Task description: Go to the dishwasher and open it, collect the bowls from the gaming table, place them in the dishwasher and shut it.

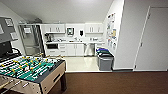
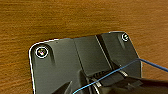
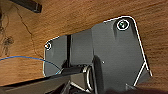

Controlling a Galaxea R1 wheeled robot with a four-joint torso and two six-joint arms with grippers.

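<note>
Head view: open brown carpet [image 1: 112,83] runs ahead to a pale kitchenette floor [image 1: 80,63]. White cabinets [image 1: 72,49] line the far wall; the dishwasher [image 1: 89,49], steel-fronted, sits closed among them. A foosball table [image 1: 32,71] is cut off at lower left. Grey bins [image 1: 105,61] narrow the right side. Jaws state: cannot tell.

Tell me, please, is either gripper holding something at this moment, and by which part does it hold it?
It cannot be told. The wrist views look down on a brown floor past the robot's own dark plate, and the fingers cannot be made out.
</note>
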